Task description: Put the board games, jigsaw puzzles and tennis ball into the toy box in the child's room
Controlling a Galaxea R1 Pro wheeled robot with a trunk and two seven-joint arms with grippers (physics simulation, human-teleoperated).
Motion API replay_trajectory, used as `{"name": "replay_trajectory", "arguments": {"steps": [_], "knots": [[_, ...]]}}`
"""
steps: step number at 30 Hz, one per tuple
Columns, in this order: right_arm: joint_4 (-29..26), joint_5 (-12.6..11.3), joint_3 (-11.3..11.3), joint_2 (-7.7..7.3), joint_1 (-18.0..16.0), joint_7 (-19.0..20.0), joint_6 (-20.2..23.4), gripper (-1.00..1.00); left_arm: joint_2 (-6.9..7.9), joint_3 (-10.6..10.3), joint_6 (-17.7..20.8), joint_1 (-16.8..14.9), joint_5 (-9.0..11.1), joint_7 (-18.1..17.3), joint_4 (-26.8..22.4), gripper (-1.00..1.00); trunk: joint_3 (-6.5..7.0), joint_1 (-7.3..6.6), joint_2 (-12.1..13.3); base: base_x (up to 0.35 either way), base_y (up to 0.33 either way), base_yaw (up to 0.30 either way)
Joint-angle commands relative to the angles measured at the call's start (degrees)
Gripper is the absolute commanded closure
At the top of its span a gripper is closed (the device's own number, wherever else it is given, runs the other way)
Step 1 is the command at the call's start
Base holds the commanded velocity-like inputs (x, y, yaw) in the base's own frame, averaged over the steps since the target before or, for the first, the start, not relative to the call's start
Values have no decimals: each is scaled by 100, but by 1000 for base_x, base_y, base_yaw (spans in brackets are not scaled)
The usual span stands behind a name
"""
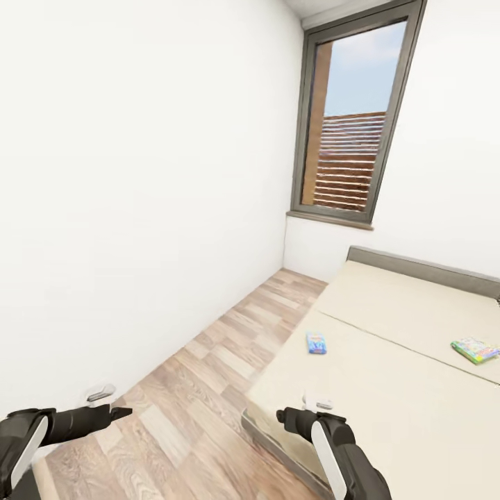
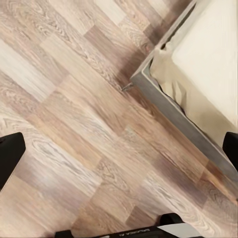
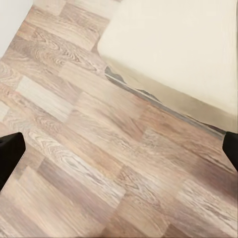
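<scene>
Two board games lie flat on the bed (image 1: pixel 389 389). A mostly blue one (image 1: pixel 317 342) is near the mattress's left edge and a green-bordered one (image 1: pixel 476 349) is far right. My left gripper (image 1: pixel 111 404) hangs open over the wood floor, its black fingers (image 2: pixel 10 158) wide apart with nothing between them. My right gripper (image 1: pixel 300 408) is open and empty above the bed's near corner, well short of the blue game. The bed frame (image 2: pixel 183 119) and the mattress corner (image 3: pixel 173 44) show in the wrist views. The table, toy box, jigsaw puzzles and tennis ball are out of view.
A white wall (image 1: pixel 139 208) runs along the left. Between it and the bed a strip of wood-plank floor (image 1: pixel 229 361) leads to a tall dark-framed window (image 1: pixel 351 118). A low grey headboard (image 1: pixel 423 267) closes the bed's far end.
</scene>
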Motion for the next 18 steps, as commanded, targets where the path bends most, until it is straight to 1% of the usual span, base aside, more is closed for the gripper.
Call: {"name": "replay_trajectory", "arguments": {"steps": [1,18], "knots": [[-6,-61,9,1,-5,-56,18,-100,2,5,43,-2,46,6,-2,-100,-14,5,-10,226,223,-279],[9,-67,-5,1,-10,-56,15,-100,2,6,38,-2,48,6,-2,-100,-36,5,-10,187,239,-280]]}}
